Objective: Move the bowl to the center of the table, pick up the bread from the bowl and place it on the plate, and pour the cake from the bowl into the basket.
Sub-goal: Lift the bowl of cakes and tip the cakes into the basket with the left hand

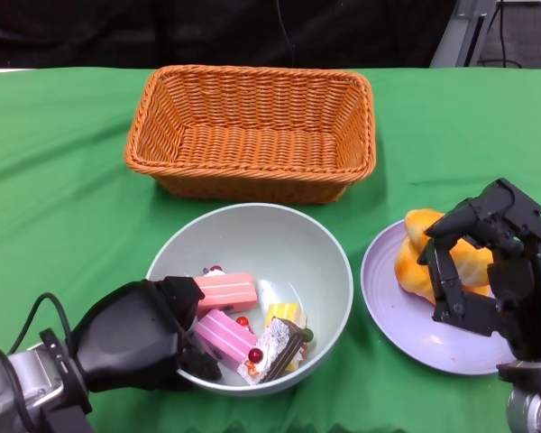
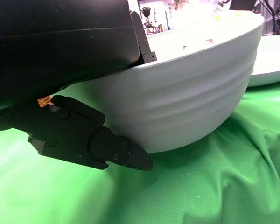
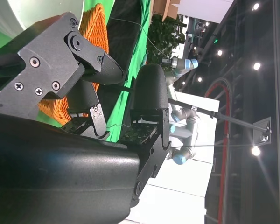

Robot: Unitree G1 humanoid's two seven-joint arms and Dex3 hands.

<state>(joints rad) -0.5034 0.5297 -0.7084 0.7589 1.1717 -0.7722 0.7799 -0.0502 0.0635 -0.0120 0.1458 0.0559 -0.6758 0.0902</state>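
Note:
The pale grey-green bowl (image 1: 284, 236) stands on the green cloth in front of the basket (image 1: 252, 135). It holds several cake pieces: two pink slices (image 1: 225, 290), a yellow one (image 1: 284, 313) and a chocolate one (image 1: 278, 347). My left hand (image 1: 135, 338) is closing on the bowl's near-left rim, thumb inside and fingers under the outer wall (image 2: 186, 98). The orange-yellow bread (image 1: 419, 248) lies on the lilac plate (image 1: 388, 302) at the right. My right hand (image 1: 487, 262) hovers over the plate beside the bread, fingers apart, holding nothing.
The woven orange basket is empty and sits just beyond the bowl. Plate and bowl are a few centimetres apart. Green cloth covers the table; open cloth lies left of the bowl and basket. Another robot arm (image 3: 182, 65) shows far off in the right wrist view.

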